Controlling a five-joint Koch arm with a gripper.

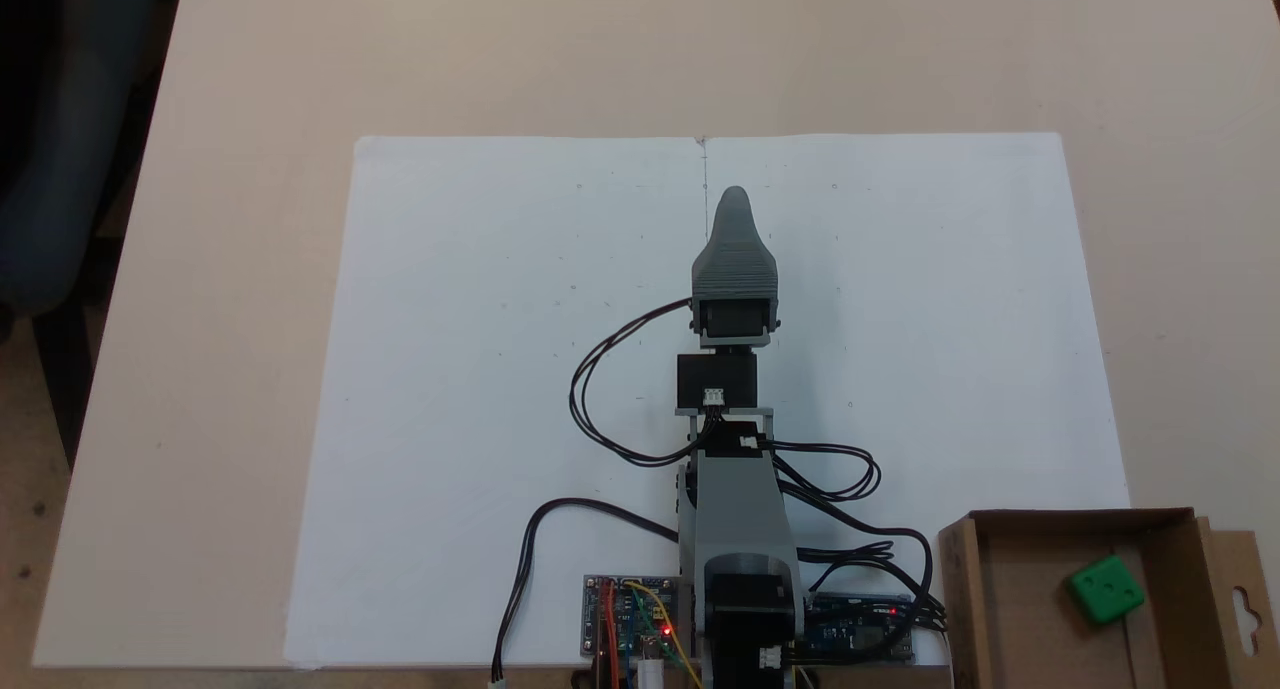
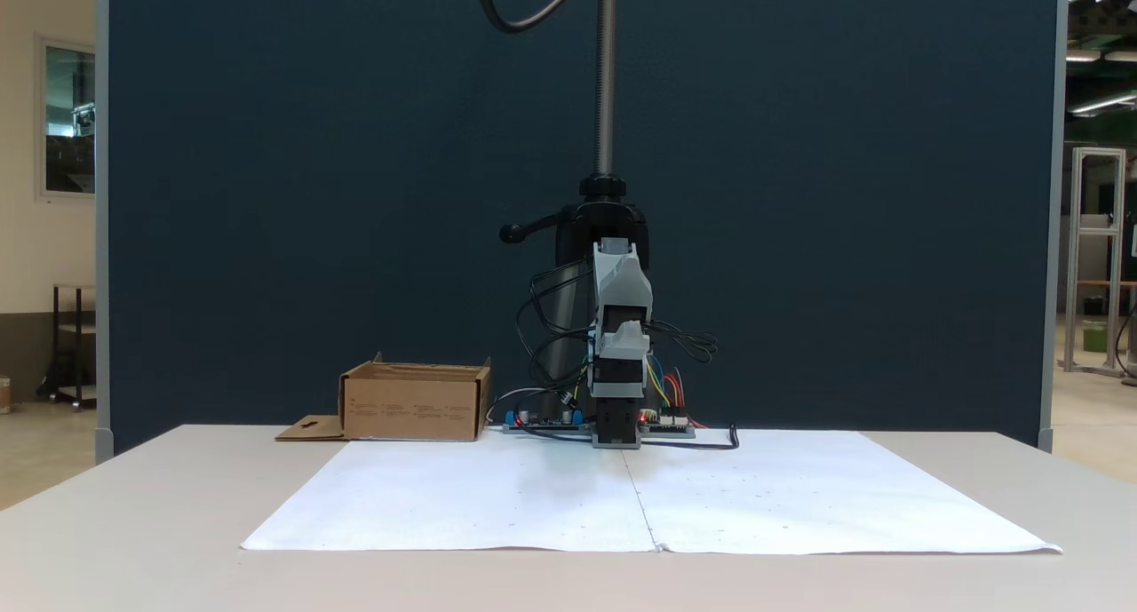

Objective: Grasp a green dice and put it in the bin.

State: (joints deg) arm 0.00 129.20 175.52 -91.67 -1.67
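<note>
- White paper sheet [image 1: 500, 369] covers the middle of the table [image 1: 250, 69] in the top-down fixed view; nothing lies loose on it.
- Arm [image 1: 738, 509] sits mid-frame, folded over its base, pointing away along the paper's centre seam.
- Gripper [image 1: 734, 201] hangs above the paper with nothing between the jaws as far as I can see; the jaws stack one behind the other in the top-down view, and in the front fixed view they are too small to make out, so released or clenched cannot be told.
- Control boards [image 1: 630, 619] and black cables [image 1: 600, 399] cluster at the arm's base.
- Bin [image 1: 1000, 609] stands at the lower right of the top-down view, just beside the base; in the front fixed view it is left of the arm [image 2: 413, 403], side flap flat on the table.
- Green dice [image 1: 1105, 589] rests on the bin's floor, tilted, well apart from the gripper.
- Judgement: the put-in step looks done, and the arm looks parked at rest.
- Next move, as a guess: none needed for this dice; a new one on the paper would call for reach, descend, close.
</note>
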